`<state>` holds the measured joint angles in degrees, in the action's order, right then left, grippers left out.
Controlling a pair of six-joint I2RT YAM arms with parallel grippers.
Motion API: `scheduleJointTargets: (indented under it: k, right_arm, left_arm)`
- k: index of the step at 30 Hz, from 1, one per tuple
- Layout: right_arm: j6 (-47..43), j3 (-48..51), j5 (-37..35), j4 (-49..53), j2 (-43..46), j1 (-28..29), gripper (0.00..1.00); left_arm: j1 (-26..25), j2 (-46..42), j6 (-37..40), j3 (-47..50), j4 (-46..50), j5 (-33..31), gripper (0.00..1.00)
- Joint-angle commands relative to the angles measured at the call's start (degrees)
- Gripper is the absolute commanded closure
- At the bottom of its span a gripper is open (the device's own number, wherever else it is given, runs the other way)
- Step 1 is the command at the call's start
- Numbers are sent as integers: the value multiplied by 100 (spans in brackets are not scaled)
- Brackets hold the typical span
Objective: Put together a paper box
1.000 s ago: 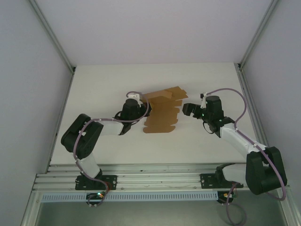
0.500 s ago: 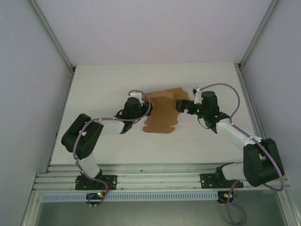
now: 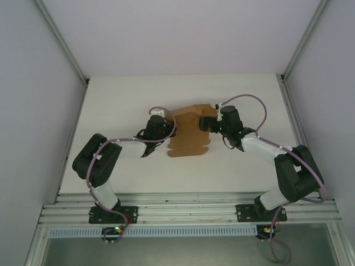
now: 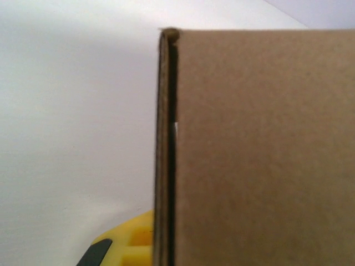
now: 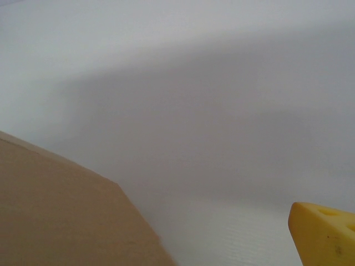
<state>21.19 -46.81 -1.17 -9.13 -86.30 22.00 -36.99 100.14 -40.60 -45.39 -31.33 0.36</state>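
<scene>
- The paper box (image 3: 188, 139), a matte brown die-cut cardboard sheet with scalloped tabs, lay partly folded at the middle of the white table (image 3: 122, 100).
- The left gripper (image 3: 167, 123) was clamped tight on the box's doubled left wall.
- The right gripper (image 3: 207, 123), its yellow-tipped fingers (image 5: 324, 233) spread wide, held nothing beside the raised far-right flap.

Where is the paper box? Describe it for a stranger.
On the white table, look mid-table between the left gripper and the right gripper. The paper box is the brown cardboard sheet there, notched tabs along its near edge, far end folded up. Nothing else on the table is brown.
</scene>
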Motion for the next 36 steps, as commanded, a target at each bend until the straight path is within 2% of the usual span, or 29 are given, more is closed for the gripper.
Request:
scheduleJointTargets:
  k: [1, 5, 11, 15, 18, 23, 29, 36]
  right_arm:
    - [-253, 83, -427, 159, 11, 151, 0]
    - [-434, 199, -283, 327, 566, 155, 0]
    - [-689, 458, -295, 1134, 2105, 49, 0]
    - [-688, 663, -24, 1433, 3057, -376, 0]
    - [-529, 595, 207, 1625, 3340, -956, 0]
    - [-460, 42, 744, 1974, 2921, -1768, 1]
    - [-1158, -715, 2432, 2062, 2039, -1944, 4]
    - [-1296, -1402, 2436, 2402, 1095, -1958, 5]
  left_arm:
    - [-154, -146, -113, -190, -464, 395, 100]
    - [-72, -149, -93, -165, -283, 320, 100]
    - [154, -218, -51, 30, -261, 437, 100]
    - [178, -309, 250, -47, 132, 436, 100]
    - [179, -350, 418, -54, 150, 550, 100]
    - [172, -328, 492, -93, 176, 666, 100]
    - [164, -306, 575, -141, 193, 821, 100]
    - [110, -352, 711, -251, 352, 935, 100]
